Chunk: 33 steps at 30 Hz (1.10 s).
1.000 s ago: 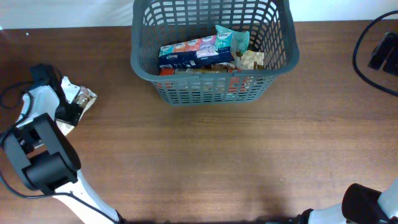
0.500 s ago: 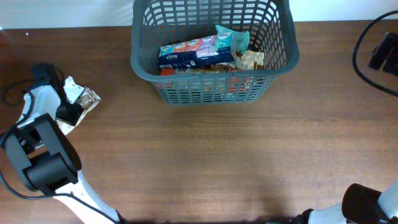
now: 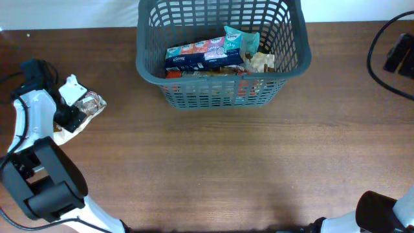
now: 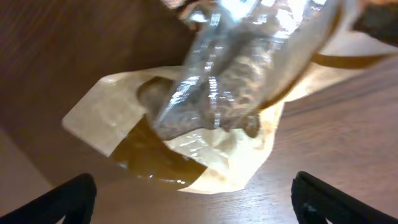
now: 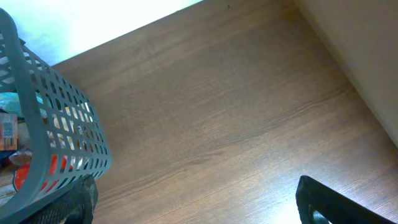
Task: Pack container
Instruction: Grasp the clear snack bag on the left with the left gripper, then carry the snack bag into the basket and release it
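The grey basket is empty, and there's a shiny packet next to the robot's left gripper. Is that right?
Not quite. The basket is not empty: the overhead view shows packets already inside it, such as a blue tissue pack. The rest is right: a shiny packet does sit next to the left gripper.

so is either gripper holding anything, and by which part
Nothing, it seems: the left gripper is open, with the clear packet lying ahead of it; the right gripper is open too.
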Motion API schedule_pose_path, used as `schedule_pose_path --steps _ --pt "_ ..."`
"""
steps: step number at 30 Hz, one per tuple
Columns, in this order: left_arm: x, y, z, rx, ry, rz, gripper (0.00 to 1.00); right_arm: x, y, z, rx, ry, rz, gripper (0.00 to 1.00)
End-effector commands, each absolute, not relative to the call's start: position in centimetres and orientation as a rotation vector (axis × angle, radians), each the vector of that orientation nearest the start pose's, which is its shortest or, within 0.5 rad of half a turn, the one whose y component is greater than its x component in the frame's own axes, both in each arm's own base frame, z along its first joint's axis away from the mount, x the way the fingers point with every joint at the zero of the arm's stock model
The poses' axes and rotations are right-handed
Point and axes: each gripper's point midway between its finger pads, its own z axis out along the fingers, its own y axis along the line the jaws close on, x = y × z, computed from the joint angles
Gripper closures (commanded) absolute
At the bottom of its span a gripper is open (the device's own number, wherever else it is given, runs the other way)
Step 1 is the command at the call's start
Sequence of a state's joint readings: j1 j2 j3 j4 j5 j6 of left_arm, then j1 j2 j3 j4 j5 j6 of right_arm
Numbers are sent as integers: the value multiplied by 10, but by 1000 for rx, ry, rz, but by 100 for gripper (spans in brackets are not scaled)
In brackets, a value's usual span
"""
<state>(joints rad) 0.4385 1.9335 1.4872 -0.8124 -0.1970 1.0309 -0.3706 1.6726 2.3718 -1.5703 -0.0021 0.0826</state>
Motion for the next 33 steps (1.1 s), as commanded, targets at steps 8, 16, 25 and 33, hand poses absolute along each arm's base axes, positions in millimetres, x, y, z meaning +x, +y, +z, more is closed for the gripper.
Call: schedule_pose_path --steps 8,16,25,33 --pt "414 206 57 1201 2650 498 5 331 -129 391 561 2380 -121 1" --pt "415 194 8 1264 2698 392 5 331 -129 391 561 2380 -121 1" --pt "402 185 -30 1245 2782 265 24 331 -129 391 561 2380 -121 1" --pt "443 188 0 623 2833 312 98 331 -129 391 561 2380 -121 1"
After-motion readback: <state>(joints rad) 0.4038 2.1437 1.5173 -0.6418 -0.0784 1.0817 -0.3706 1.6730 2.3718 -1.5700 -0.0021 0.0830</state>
